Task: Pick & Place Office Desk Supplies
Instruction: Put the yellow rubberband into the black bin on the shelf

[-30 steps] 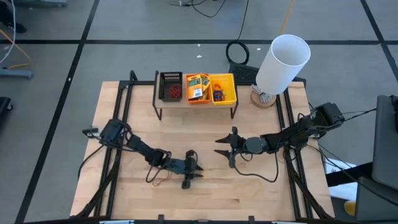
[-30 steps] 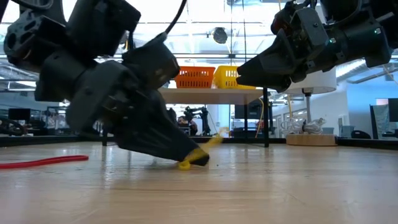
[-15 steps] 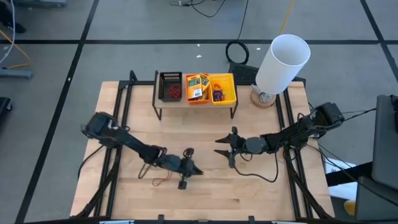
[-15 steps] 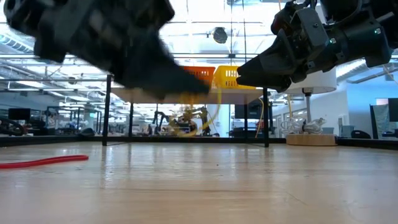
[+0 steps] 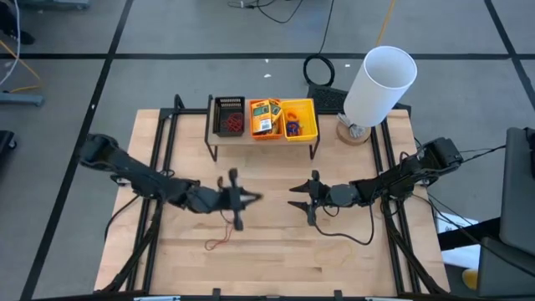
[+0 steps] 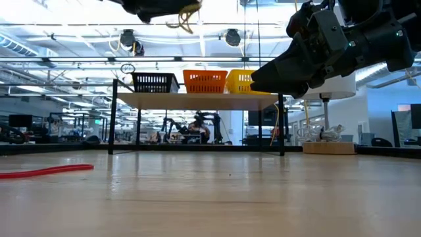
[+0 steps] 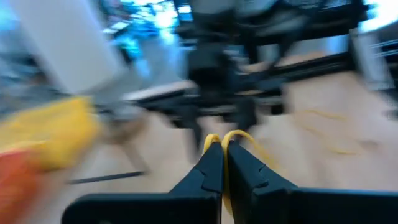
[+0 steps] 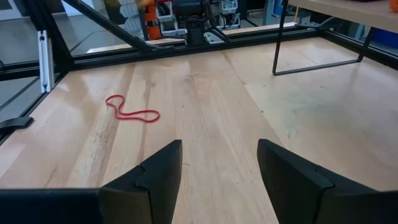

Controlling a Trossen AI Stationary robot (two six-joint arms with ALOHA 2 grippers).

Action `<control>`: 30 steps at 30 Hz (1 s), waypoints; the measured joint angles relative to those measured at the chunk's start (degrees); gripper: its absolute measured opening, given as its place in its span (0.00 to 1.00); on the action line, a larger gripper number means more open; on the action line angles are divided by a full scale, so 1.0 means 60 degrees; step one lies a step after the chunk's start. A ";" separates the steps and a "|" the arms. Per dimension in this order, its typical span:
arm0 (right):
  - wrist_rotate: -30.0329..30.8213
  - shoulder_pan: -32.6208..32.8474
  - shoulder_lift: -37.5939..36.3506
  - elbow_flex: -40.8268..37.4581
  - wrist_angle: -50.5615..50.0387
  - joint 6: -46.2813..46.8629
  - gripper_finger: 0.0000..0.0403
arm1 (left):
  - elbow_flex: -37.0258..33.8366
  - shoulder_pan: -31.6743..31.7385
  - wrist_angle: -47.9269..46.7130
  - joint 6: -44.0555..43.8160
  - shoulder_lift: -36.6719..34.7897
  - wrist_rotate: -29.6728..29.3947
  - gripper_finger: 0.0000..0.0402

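Note:
My left gripper [image 5: 251, 198] hovers high over the middle of the table, shut on a thin yellow rubber band [image 7: 227, 138]. The band also shows at the top of the low view, as a yellow rubber band [image 6: 187, 12]. My right gripper [image 5: 294, 201] waits open just to its right, above the wood, with nothing between its fingers [image 8: 163, 167]. A red rubber band [image 5: 219, 243] lies flat on the table near the front. Yellow packs [image 5: 266, 114] lie in the orange bin [image 5: 253, 131], and more bands lie in the black bin [image 5: 230, 117] and the yellow bin [image 5: 299, 119]. My left gripper pinches the yellow band between its two fingertips [image 7: 211, 163]. A small loop of the band [image 7: 236, 135] sticks out past the tips. The fingers lie about level and come from the table's left. The band is lifted clear of the table, its free part dangling slack [image 6: 191, 20].
The three bins stand on a low shelf [image 5: 261, 140] at the table's far side. A big white cylinder [image 5: 380, 84] on a round base stands at the far right corner. Black frame rails [image 5: 164, 150] run along both sides. But for the red band, bare wood lies between the grippers and the front edge.
My left gripper has risen from the tabletop, moved toward the far edge, and tipped from pointing down to about level. The yellow band, which lay on the wood at its fingertips, has gone up with it and now hangs clear.

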 joint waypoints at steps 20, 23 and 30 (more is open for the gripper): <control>0.0004 -0.0001 0.0000 0.0000 -0.0120 0.0204 0.49 | 0.0011 0.3877 -0.0255 0.2501 -0.2095 -0.4803 0.00; 0.0004 -0.0001 0.0000 0.0000 -0.0120 0.0204 0.49 | 0.0015 0.4589 -0.0308 0.2569 -0.2081 -0.4646 0.00; 0.0004 -0.0004 0.0000 0.0000 -0.0179 0.0204 0.49 | 0.0011 0.5855 -0.0648 0.2226 -0.1980 -0.3831 0.00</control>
